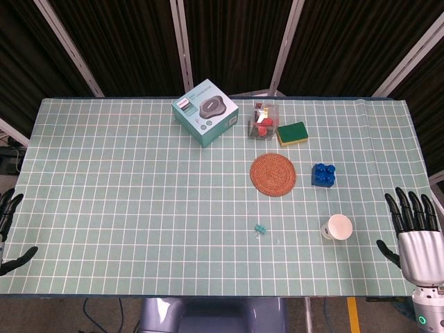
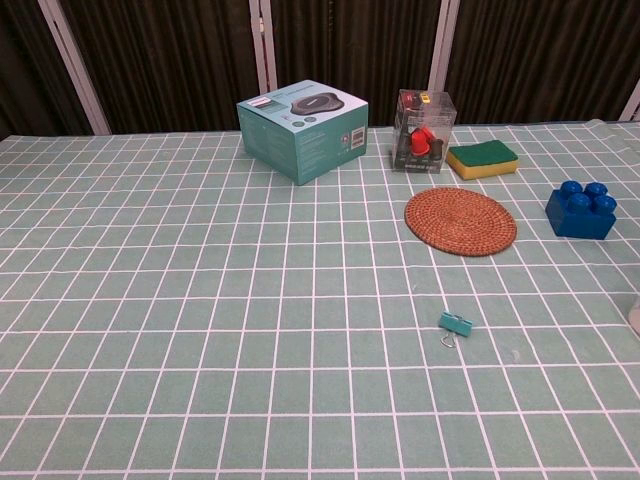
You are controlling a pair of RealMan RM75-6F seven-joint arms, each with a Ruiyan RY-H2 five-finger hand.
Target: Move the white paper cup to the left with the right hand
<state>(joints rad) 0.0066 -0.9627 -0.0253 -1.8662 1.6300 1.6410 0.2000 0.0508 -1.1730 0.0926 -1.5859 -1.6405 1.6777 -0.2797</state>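
The white paper cup (image 1: 338,227) stands upright on the green checked cloth at the front right, its mouth facing up. My right hand (image 1: 414,232) hovers at the table's right edge, to the right of the cup and apart from it, fingers spread, holding nothing. My left hand (image 1: 8,220) shows only partly at the left edge, dark fingers spread, nothing in it. In the chest view neither hand appears, and only a sliver of the cup (image 2: 635,317) shows at the right border.
A small teal binder clip (image 1: 261,229) lies left of the cup. Farther back sit a blue toy brick (image 1: 323,174), a round woven coaster (image 1: 273,174), a green-yellow sponge (image 1: 293,133), a clear box with red items (image 1: 263,122) and a teal carton (image 1: 205,111).
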